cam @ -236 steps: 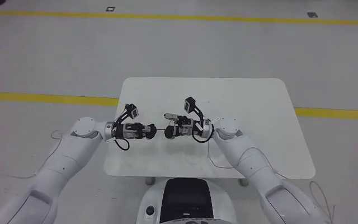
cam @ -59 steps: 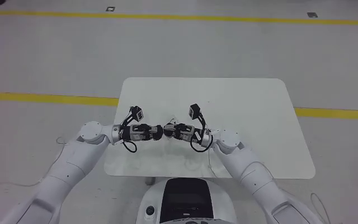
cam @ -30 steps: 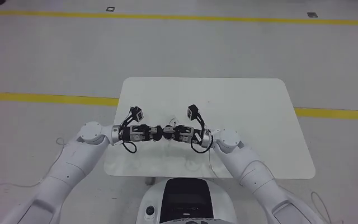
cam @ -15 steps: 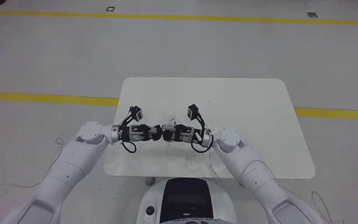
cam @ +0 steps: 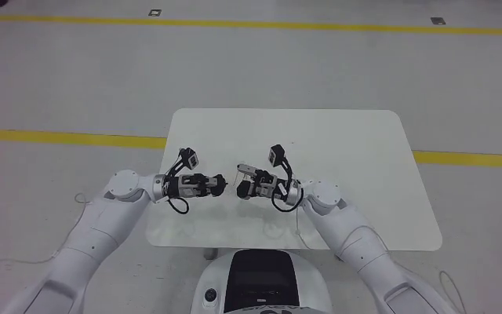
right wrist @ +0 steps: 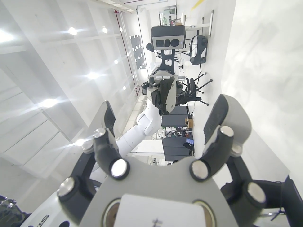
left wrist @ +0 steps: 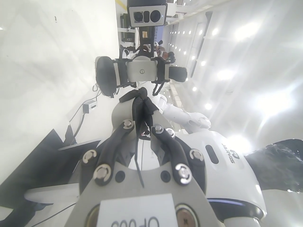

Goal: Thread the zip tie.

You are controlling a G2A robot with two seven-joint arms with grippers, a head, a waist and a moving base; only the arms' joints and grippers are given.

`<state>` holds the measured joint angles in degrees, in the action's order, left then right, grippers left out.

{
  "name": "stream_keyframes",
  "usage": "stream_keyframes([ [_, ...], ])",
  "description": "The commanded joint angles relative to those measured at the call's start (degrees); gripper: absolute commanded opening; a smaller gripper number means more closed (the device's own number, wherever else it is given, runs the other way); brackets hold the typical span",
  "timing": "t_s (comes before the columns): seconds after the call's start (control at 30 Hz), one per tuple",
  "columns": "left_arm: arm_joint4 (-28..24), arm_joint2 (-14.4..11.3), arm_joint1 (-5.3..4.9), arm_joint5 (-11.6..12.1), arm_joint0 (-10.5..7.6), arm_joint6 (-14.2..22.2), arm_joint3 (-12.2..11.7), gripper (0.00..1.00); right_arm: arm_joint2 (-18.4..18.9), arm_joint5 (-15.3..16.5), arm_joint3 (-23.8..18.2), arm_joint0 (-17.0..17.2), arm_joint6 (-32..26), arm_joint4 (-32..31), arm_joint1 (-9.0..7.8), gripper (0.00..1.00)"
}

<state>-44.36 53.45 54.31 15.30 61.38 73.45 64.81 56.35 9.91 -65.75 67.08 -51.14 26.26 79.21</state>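
The thin black plastic zip tie (left wrist: 142,94) is held in the left pincer (left wrist: 142,119), above the near middle part of the white, smooth, round-cornered bench (cam: 353,141). That pincer is narrowed down on it, its two dark rubbery fingers (left wrist: 126,131) pressed together on the strap. From the grip a flat, slender tail runs back between the fingers over the grey metal palm plate. Ahead of the fingertips the tie bunches into a small dark bend or knot; its exact shape cannot be made out.

The right pincer (right wrist: 163,119) stands wide, with nothing between its fingers. Each finger (right wrist: 217,116) is a pale shell faced with a black, finely ribbed pad and joined by black links with shiny round pins.

In the top view the two pincers point at each other over the bench, near one another but apart, with a bare gap between their tips. The zip tie's bunched end points toward the open right pincer and does not touch it.
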Motion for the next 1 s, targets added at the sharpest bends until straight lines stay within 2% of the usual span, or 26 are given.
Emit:
stream_keyframes([
  [0.0,-0.5,0.0,0.07,0.1,-0.13,0.5,-0.4,0.0,0.0,0.0,0.0,0.0,0.0,0.0,0.0,1.0],
  [0.3,-0.5,0.0,0.07,0.1,-0.13,0.5,-0.4,0.0,0.0,0.0,0.0,0.0,0.0,0.0,0.0,1.0],
  [0.33,1.1,0.0,0.17,1.6,-0.18,-3.0,-0.4,0.0,0.0,0.0,0.0,0.0,0.0,0.0,0.0,1.0],
  [0.37,3.7,0.0,0.28,4.2,-0.31,-6.1,-0.3,0.0,0.0,0.0,0.0,0.0,0.0,0.0,0.0,1.0],
  [0.43,5.6,0.3,0.69,4.2,-0.22,-8.8,0.8,0.0,0.0,0.0,0.0,0.0,0.0,0.0,0.0,1.0],
  [0.5,4.8,2.0,1.32,4.2,0.26,-9.9,0.8,0.0,0.0,0.0,0.0,0.0,0.0,0.0,0.0,1.0],
  [0.57,3.9,4.5,2.01,4.2,0.6,-8.8,0.0,0.0,0.0,0.0,0.0,0.0,0.0,0.0,0.0,1.0],
  [0.67,8.2,7.8,2.97,4.2,1.21,-8.9,-0.4,0.0,0.0,0.0,0.0,0.0,0.0,0.0,0.0,1.0],
  [0.8,13.0,12.1,4.61,4.2,2.61,-4.6,-0.5,0.0,0.0,0.0,0.0,0.0,0.0,0.0,0.0,1.0],
  [0.97,15.6,16.9,6.49,4.2,2.98,0.7,-1.8,0.0,0.0,0.0,0.0,0.0,0.0,0.0,0.0,1.0],
])
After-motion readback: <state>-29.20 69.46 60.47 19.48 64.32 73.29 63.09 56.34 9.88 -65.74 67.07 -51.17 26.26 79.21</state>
